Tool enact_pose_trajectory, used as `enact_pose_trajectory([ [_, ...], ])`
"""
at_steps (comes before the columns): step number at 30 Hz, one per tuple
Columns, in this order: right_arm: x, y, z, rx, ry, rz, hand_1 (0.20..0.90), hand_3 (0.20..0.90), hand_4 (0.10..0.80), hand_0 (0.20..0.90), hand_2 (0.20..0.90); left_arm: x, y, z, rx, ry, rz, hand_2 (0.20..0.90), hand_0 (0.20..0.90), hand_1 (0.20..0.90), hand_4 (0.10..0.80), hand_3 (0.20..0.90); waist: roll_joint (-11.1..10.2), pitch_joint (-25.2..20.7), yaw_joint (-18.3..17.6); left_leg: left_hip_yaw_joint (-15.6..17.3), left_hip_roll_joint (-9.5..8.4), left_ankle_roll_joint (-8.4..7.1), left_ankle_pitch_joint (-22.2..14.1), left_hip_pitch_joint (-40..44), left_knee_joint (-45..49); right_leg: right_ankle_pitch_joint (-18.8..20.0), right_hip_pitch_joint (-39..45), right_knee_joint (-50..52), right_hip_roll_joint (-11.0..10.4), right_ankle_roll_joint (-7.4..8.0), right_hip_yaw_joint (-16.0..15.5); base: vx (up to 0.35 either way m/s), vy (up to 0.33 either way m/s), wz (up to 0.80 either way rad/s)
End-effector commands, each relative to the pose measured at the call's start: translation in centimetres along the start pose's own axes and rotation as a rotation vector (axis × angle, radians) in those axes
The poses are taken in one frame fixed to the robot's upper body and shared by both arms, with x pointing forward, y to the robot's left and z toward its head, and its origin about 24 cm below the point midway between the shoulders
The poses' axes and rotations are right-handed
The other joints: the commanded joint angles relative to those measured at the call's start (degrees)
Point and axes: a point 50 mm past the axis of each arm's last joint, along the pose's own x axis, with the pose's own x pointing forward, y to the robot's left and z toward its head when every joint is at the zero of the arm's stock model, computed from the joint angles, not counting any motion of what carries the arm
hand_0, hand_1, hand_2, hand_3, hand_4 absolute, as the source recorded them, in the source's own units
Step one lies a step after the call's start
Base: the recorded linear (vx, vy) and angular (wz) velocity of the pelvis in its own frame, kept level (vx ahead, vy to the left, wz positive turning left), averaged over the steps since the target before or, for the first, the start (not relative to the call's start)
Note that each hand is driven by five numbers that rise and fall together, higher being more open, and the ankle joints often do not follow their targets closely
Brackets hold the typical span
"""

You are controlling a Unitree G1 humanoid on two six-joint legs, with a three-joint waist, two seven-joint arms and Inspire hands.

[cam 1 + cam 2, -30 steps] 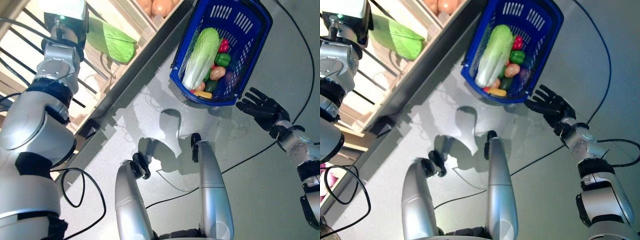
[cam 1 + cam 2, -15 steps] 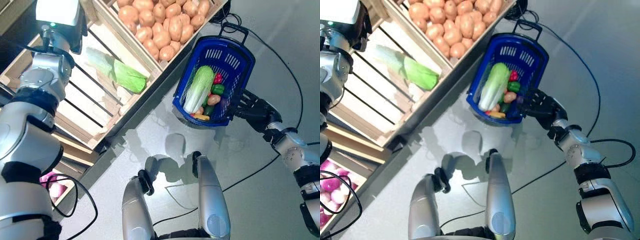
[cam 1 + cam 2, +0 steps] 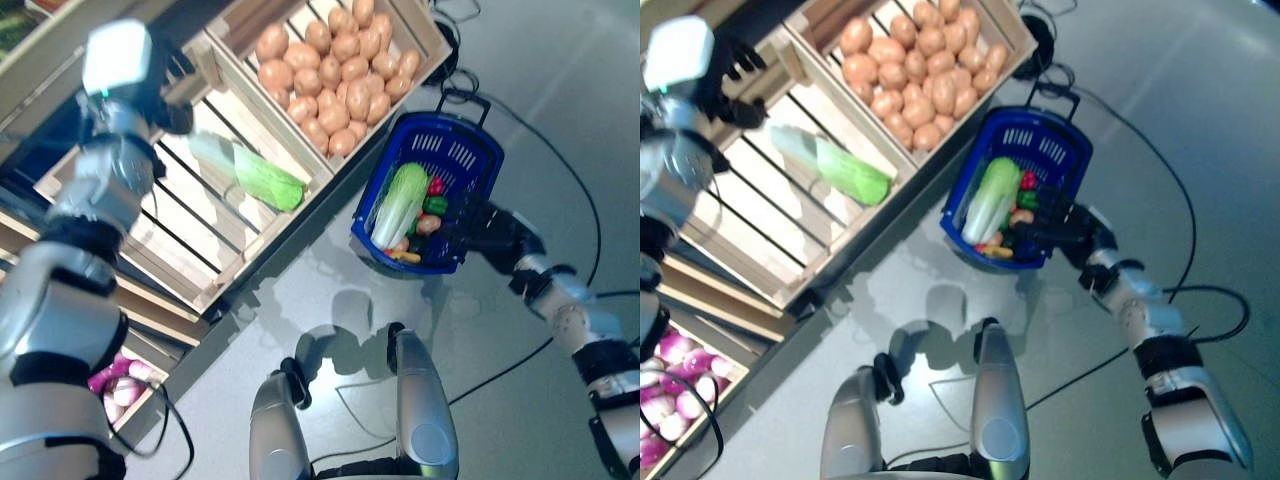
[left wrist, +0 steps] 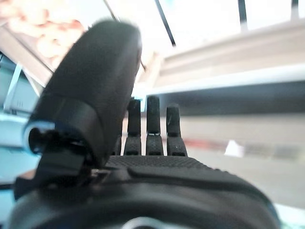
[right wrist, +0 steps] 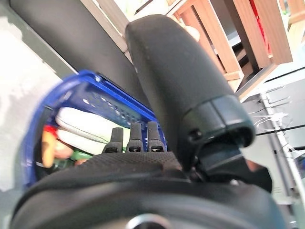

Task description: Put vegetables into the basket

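The blue plastic basket (image 3: 457, 152) stands on the grey floor beside the wooden stand. In it lie a long pale-green napa cabbage (image 3: 398, 205), a red pepper (image 3: 436, 186), a green pepper (image 3: 437, 205), a potato (image 3: 428, 224) and a yellow piece (image 3: 406, 256). My right hand (image 3: 492, 232) is at the basket's near right rim with straight fingers and holds nothing; it also shows in the right wrist view (image 5: 143, 171). My left hand (image 3: 170, 108) is raised at the stand's upper part with partly curled fingers (image 4: 153, 129) and is empty.
The wooden stand (image 3: 262, 262) with slatted crates runs along the left and top of the view, its dark base edge close to the basket. The basket's black handle (image 3: 462, 98) points away from me. Open grey floor lies to the right.
The camera has tilted, so more of the stand shows. My right hand has moved from apart below the basket up to its rim. My left hand stays raised at the stand.
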Motion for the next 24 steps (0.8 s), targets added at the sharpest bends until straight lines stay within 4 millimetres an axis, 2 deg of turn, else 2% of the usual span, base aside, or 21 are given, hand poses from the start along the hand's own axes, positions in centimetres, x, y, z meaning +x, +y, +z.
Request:
enact_pose_trajectory([
  [1,-0.9,1.9,-2.2,0.082,-0.085,-0.023,0.9,0.9,0.8,0.9,0.9,-2.7,-2.9,-0.7,-0.293,-0.003,-0.002,0.9,0.9,0.9,0.8,0.9,-1.4,-7.8,1.3,-0.3,0.13,1.04,5.0,1.8,-5.5,6.8,8.5,-10.6,-3.1,0.54,-1.7,0.184,-0.101,0.05],
  [3,-2.9,2.9,-6.6,0.176,-0.037,-0.096,0.9,0.9,0.8,0.9,0.9,-7.8,-8.8,-1.0,-0.62,0.085,-0.089,0.9,0.9,0.9,0.8,0.9,-1.4,-10.4,2.5,-0.1,-1.06,1.94,7.2,7.3,-11.5,7.9,14.2,-16.2,-1.4,0.57,-2.6,0.268,-0.113,-0.05],
  [5,-4.1,3.9,-9.1,0.23,0.007,-0.134,0.9,0.9,0.8,0.9,0.9,-11.2,-11.7,-1.1,-0.81,0.178,-0.128,0.9,0.9,0.9,0.8,0.9,-1.3,-12.4,3.2,-0.1,-1.77,2.47,8.4,10.6,-15.2,8.5,17.6,-19.5,-0.1,0.49,-2.9,0.329,-0.117,-0.21],
  [6,-5.0,4.8,-10.9,0.265,0.055,-0.166,0.9,0.9,0.8,0.9,0.9,-13.9,-13.8,-1.2,-0.972,0.271,-0.186,0.9,0.9,0.9,0.8,0.9,-1.2,-14.2,3.6,-0.3,-2.23,2.78,9.4,13.4,-18.4,8.8,20.6,-22.5,0.9,0.31,-3.0,0.374,-0.132,-0.13],
  [9,-6.1,6.1,-12.8,0.371,0.126,-0.243,0.9,0.9,0.8,0.9,0.9,-18.3,-16.7,-0.2,-1.235,0.41,-0.28,0.9,0.9,0.9,0.8,0.9,-1.2,-16.8,4.8,-1.5,-3.01,3.03,11.5,17.5,-24.3,9.9,25.8,-28.1,2.7,-0.02,-3.2,0.311,-0.15,0.02],
  [10,-6.7,6.7,-13.1,0.453,0.129,-0.25,0.9,0.9,0.8,0.9,0.9,-20.1,-17.3,1.3,-1.271,0.379,-0.365,0.9,0.9,0.9,0.8,0.9,-1.5,-17.9,5.5,-2.0,-3.13,2.92,12.8,18.7,-27.2,11.1,27.4,-30.9,3.5,-0.05,-3.5,0.194,-0.157,0.07],
  [11,-6.8,6.8,-13.2,0.462,0.129,-0.252,0.9,0.9,0.8,0.9,0.9,-20.4,-17.3,1.6,-1.272,0.367,-0.382,0.9,0.9,0.9,0.8,0.9,-1.5,-18.0,5.6,-2.0,-3.16,2.92,13.0,19.0,-27.7,11.3,27.7,-31.4,3.6,-0.06,-3.6,0.136,-0.149,0.14],
  [13,-7.6,6.7,-13.0,0.487,0.074,-0.28,0.9,0.9,0.8,0.9,0.9,-22.1,-17.5,4.0,-1.378,0.304,-0.478,0.9,0.9,0.9,0.8,0.9,-1.9,-18.9,6.4,-2.2,-3.2,2.61,14.2,20.3,-30.9,12.9,29.8,-35.3,4.2,0.06,-4.3,0.081,-0.129,0.29],
  [15,-7.8,6.3,-12.7,0.464,0.025,-0.31,0.9,0.9,0.8,0.9,0.9,-22.6,-17.8,4.6,-1.439,0.305,-0.521,0.9,0.9,0.9,0.8,0.9,-1.8,-19.0,6.7,-2.3,-3.01,2.43,14.8,21.0,-32.7,13.6,30.7,-37.0,4.5,0.12,-4.9,0.051,-0.115,0.29],
  [19,-6.7,6.3,-12.1,0.473,-0.035,-0.329,0.9,0.9,0.8,0.9,0.9,-22.2,-18.2,5.5,-1.453,0.276,-0.551,0.9,0.9,0.9,0.8,0.9,-1.6,-18.9,7.3,-2.5,-2.75,1.68,15.0,21.5,-33.2,14.7,31.5,-39.5,5.3,-0.33,-5.3,0.031,-0.088,0.05],
  [20,-6.4,6.5,-12.1,0.471,-0.033,-0.322,0.9,0.9,0.8,0.9,0.9,-22.1,-18.2,5.5,-1.465,0.287,-0.545,0.9,0.9,0.9,0.8,0.9,-1.8,-18.8,7.3,-2.5,-2.68,1.66,14.0,21.1,-31.1,14.5,31.2,-39.1,5.4,-0.76,-5.1,0.038,-0.122,-0.01],
  [21,-6.1,6.8,-12.1,0.454,-0.022,-0.318,0.9,0.9,0.8,0.9,0.9,-22.1,-18.3,5.4,-1.471,0.296,-0.534,0.9,0.9,0.9,0.8,0.9,-2.3,-18.3,7.5,-2.9,-2.4,1.42,13.9,19.1,-24.0,14.2,30.9,-38.1,5.2,-1.73,-4.9,0.044,-0.122,0.01],
  [23,-6.1,7.4,-12.2,0.39,0.003,-0.261,0.9,0.9,0.8,0.9,0.9,-22.3,-17.8,5.4,-1.493,0.263,-0.523,0.9,0.9,0.9,0.8,0.9,-3.3,-16.4,8.4,-5.3,-1.94,0.73,17.4,12.0,-8.2,14.3,31.0,-37.2,5.0,-3.61,-4.7,0.069,-0.112,0.04],
  [24,-6.3,7.4,-12.4,0.368,0.014,-0.245,0.9,0.9,0.8,0.9,0.9,-22.4,-17.6,5.3,-1.5,0.251,-0.522,0.9,0.9,0.9,0.8,0.9,-3.4,-15.7,9.1,-5.9,-2.55,0.72,18.3,10.0,-5.3,14.4,31.3,-37.0,4.9,-4.03,-4.7,0.12,-0.027,0.09],
])
